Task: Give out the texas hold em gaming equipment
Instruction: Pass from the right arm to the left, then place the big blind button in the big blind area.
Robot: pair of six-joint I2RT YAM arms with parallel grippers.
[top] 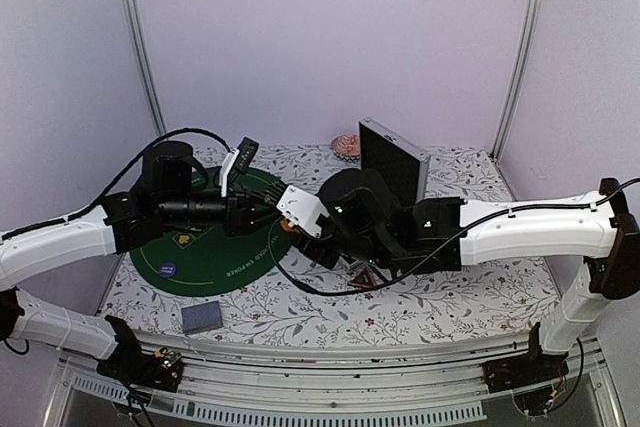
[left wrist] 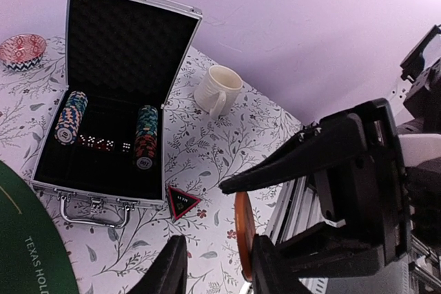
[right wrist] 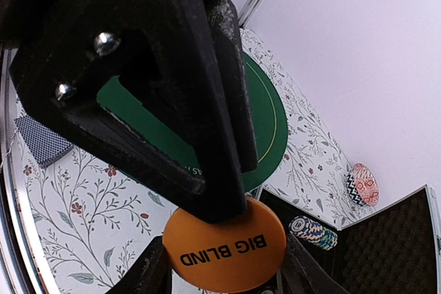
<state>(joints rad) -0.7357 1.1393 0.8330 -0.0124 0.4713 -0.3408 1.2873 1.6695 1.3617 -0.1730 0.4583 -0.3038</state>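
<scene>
Deck of cards (top: 201, 317) sits by the front edge. Mid-table, the right gripper (right wrist: 224, 270) has the orange button (right wrist: 224, 246) clamped by its rim. The left gripper (left wrist: 219, 266) is only partly open around it, one finger (left wrist: 272, 266) on its face, the other a gap off. Further back, the chips (left wrist: 67, 116) sit in the open case (left wrist: 131, 32).

My table (top: 450, 297), floral cloth. Green round mat (top: 210, 257) at L. Card deck (top: 201, 318) nr front-L edge. Open silver case (left wrist: 124, 39) at rear, w/ cream mug (left wrist: 217, 89), patterned bowl (left wrist: 21, 51), triangular marker (left wrist: 182, 202) beside it.
</scene>
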